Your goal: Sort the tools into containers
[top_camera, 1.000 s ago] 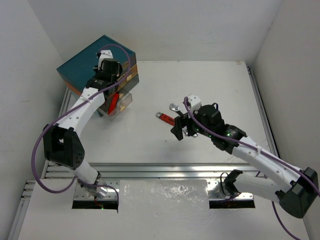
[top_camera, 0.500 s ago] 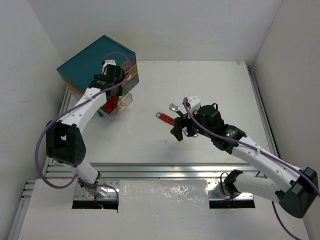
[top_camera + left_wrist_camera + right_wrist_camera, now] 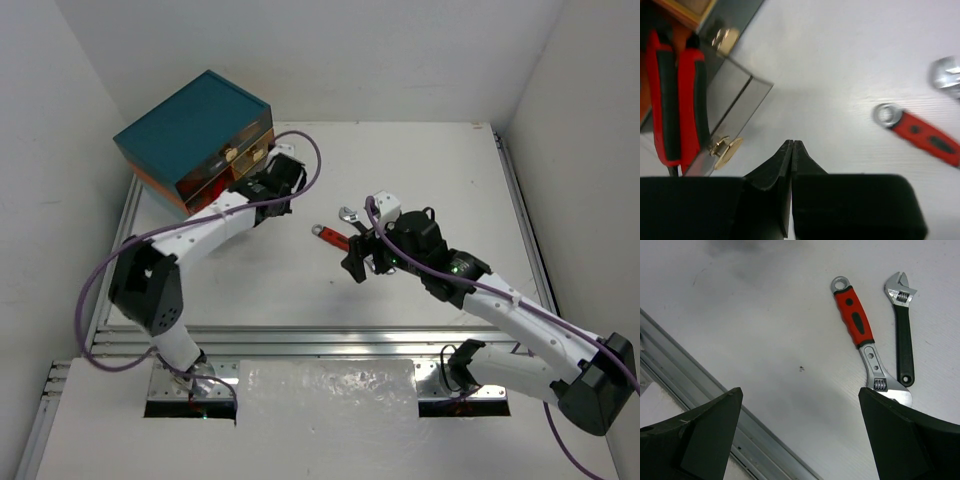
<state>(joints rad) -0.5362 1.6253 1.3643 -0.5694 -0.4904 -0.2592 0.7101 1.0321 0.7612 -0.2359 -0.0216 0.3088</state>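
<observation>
The teal-topped cabinet (image 3: 195, 118) stands at the back left. In the left wrist view its low drawer (image 3: 732, 107) is pulled out, with red-and-black cutters (image 3: 675, 100) lying inside. My left gripper (image 3: 285, 180) is shut and empty (image 3: 791, 145), low over the table just right of that drawer's tan knob (image 3: 726, 151). A red-handled adjustable wrench (image 3: 330, 237) and a black-handled one (image 3: 348, 213) lie mid-table, and both show in the right wrist view (image 3: 855, 322) (image 3: 903, 340). My right gripper (image 3: 365, 262) is open and empty (image 3: 800, 390), above the table just near of the red wrench.
An aluminium rail (image 3: 300, 340) runs along the table's near edge and shows in the right wrist view (image 3: 690, 365). White walls close in the left, back and right. A second tan knob (image 3: 725, 39) sits on an upper drawer.
My left gripper has moved off the open drawer, rightward and out over the table. The cutters stay in the drawer. The right arm has not moved.
</observation>
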